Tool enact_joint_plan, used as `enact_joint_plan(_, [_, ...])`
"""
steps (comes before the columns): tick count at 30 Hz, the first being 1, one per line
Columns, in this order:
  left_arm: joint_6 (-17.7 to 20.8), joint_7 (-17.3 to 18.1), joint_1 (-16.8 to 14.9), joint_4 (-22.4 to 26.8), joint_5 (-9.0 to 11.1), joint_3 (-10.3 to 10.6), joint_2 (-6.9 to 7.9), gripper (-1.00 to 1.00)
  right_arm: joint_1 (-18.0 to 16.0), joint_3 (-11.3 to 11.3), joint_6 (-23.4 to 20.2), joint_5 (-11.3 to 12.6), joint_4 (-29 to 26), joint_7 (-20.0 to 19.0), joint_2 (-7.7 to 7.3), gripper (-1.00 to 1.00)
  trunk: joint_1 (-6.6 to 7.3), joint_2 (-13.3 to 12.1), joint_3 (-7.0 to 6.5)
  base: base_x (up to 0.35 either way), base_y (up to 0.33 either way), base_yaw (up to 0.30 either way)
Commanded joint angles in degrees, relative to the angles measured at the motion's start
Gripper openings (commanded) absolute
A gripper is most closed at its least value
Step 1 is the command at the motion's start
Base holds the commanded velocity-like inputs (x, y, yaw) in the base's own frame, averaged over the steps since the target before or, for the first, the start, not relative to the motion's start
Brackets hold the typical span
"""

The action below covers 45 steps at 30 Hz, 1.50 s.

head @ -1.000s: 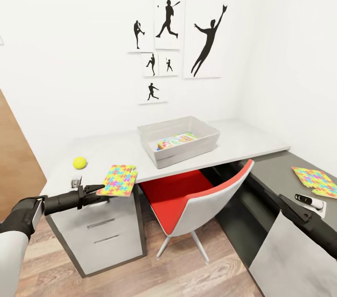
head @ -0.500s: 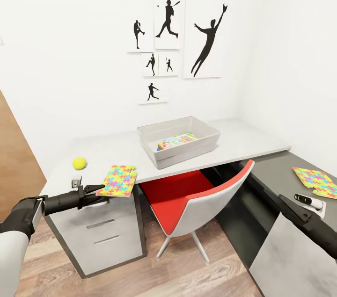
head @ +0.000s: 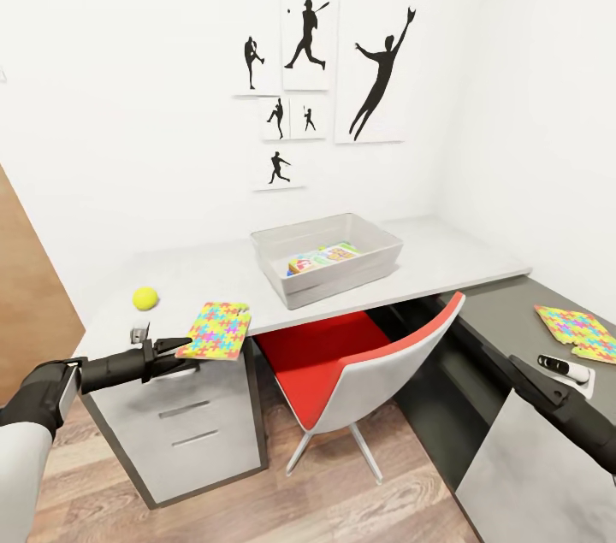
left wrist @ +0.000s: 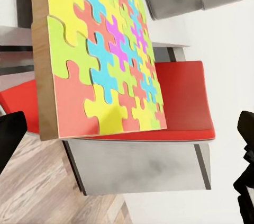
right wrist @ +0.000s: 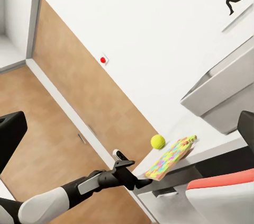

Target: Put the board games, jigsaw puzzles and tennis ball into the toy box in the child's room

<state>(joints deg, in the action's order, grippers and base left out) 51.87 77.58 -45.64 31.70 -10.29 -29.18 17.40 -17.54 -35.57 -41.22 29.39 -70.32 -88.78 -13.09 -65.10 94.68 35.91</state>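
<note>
Multicoloured and thin, one jigsaw puzzle (head: 215,329) lies flat at the near left edge of the table (head: 445,256), its near corner overhanging the edge above the white drawers (head: 192,432); its longer side runs from near-left to far-right, slightly askew to the table edge. The left gripper (head: 177,348) is level with that edge, its fingertips at the puzzle's near-left corner, but whether they pinch the puzzle or merely touch it cannot be told. In the left wrist view the puzzle (left wrist: 98,49) shows a thin wooden backing along its edge. The tennis ball (head: 145,298) rests on the table just beyond and left of the puzzle, apart from it. Farther right sits the toy box (head: 329,278), long side roughly along the table, with a colourful game box (head: 321,258) lying flat inside. The second puzzle (head: 579,331) lies flat on the right wing of the table, near the right gripper (head: 566,368), whose fingers are too unclear to tell whether they are parted. A red chair (head: 342,372) stands under the table.
</note>
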Motion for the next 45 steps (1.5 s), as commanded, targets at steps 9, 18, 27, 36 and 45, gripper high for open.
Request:
enact_joint_plan(9, [0.6, 0.5, -0.1, 0.0, -0.5, -0.3, -0.08, 1.00, 0.0, 0.0, -0.6, 0.1, 0.0, -0.2, 0.00, 1.00, -1.75, 3.2, 1.49, 0.000, 0.000, 0.000])
enact_joint_plan(18, [0.6, 0.5, -0.1, 0.0, -0.5, -0.3, -0.08, 1.00, 0.0, 0.0, -0.6, 0.1, 0.0, -0.2, 0.00, 1.00, -1.97, 3.6, 1.67, 0.000, 0.000, 0.000])
enact_joint_plan(27, [0.6, 0.5, -0.1, 0.0, -0.5, -0.3, -0.08, 1.00, 0.0, 0.0, -0.6, 0.1, 0.0, -0.1, 0.00, 1.00, -1.97, 3.6, 1.67, 0.000, -0.036, 0.000])
enact_joint_plan(36, [0.6, 0.5, -0.1, 0.0, -0.5, -0.3, -0.08, 1.00, 0.0, 0.0, -0.6, 0.1, 0.0, 0.0, 0.00, 1.00, -1.97, 3.6, 1.67, 0.000, -0.109, 0.000])
enact_joint_plan(45, [0.6, 0.6, -0.1, 0.0, -0.5, -0.3, -0.07, 1.00, 0.0, 0.0, -0.5, 0.1, 0.0, 0.0, 0.00, 1.00, -1.97, 3.6, 1.67, 0.011, -0.006, 0.000])
